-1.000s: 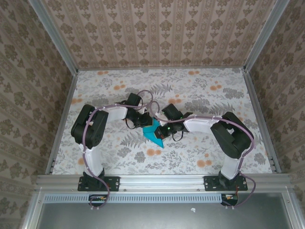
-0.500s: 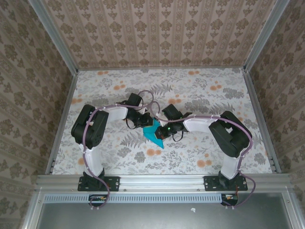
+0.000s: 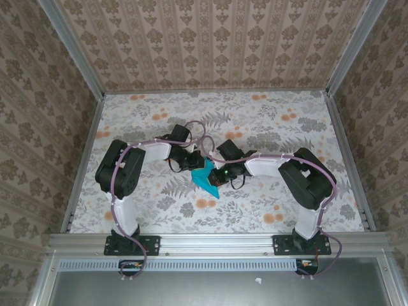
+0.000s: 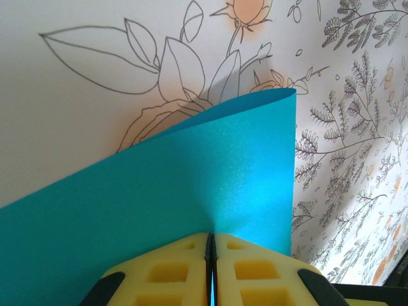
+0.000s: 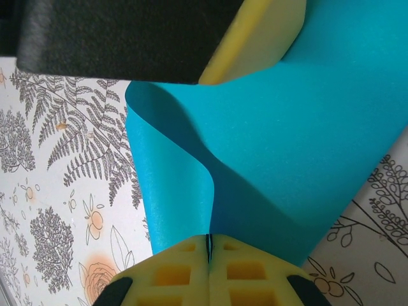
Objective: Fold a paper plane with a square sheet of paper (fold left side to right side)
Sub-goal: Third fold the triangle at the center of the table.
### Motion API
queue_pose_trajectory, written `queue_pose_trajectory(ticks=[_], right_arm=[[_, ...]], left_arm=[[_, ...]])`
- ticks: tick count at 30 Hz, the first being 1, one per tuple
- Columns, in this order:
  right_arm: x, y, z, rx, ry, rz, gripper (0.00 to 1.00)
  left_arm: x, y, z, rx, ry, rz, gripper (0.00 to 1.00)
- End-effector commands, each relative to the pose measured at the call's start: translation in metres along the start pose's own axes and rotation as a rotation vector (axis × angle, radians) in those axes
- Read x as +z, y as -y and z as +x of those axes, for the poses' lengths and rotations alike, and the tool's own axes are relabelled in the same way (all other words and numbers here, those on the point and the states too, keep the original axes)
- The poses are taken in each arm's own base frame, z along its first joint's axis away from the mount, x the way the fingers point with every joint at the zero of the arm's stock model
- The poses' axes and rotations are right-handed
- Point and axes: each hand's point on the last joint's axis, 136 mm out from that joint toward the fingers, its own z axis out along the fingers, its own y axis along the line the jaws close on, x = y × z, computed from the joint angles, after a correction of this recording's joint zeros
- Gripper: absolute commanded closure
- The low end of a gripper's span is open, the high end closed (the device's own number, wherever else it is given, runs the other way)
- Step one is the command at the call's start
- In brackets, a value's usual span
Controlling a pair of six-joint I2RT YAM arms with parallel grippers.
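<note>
The square sheet of paper (image 3: 207,178), bright cyan-blue, is held off the flowered table at mid-table between both arms. My left gripper (image 3: 195,163) is shut on one edge of it; in the left wrist view the yellow pads (image 4: 178,268) pinch the sheet (image 4: 191,191), which bows upward to a free corner. My right gripper (image 3: 215,176) is shut on another edge; its yellow pads (image 5: 172,274) clamp the sheet (image 5: 306,140) where one layer curls over in a soft loop. The left gripper's finger (image 5: 255,32) grips the sheet's far side. The paper plane is not yet finished.
The floral tabletop (image 3: 268,121) is ringed by patterned walls and an aluminium frame (image 3: 217,241) along the near edge. Both arms bend inward and meet at the centre, their cables (image 3: 191,127) looping above the wrists. Bare table lies at the back and on both sides.
</note>
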Motion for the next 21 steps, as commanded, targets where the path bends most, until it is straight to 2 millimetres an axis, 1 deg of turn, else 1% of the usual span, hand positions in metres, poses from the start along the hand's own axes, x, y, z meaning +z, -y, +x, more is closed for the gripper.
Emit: queue_pose_trajectory(ticks=[1, 11, 21], right_arm=[[0.0016, 0.0079, -0.0019, 0.028, -0.005, 0.027, 1.0], [0.0046, 0.0098, -0.0015, 0.035, -0.022, 0.033, 1.0], [0.0094, 0.0156, 0.0065, 0.045, -0.066, 0.052, 1.0]], left_arm=[[0.0048, -0.0092, 0.01, 0.0, -0.04, -0.048, 0.89], [0.004, -0.0076, 0.009, 0.004, -0.038, -0.046, 0.89], [0.0041, -0.006, 0.0086, 0.009, -0.037, -0.043, 0.89]])
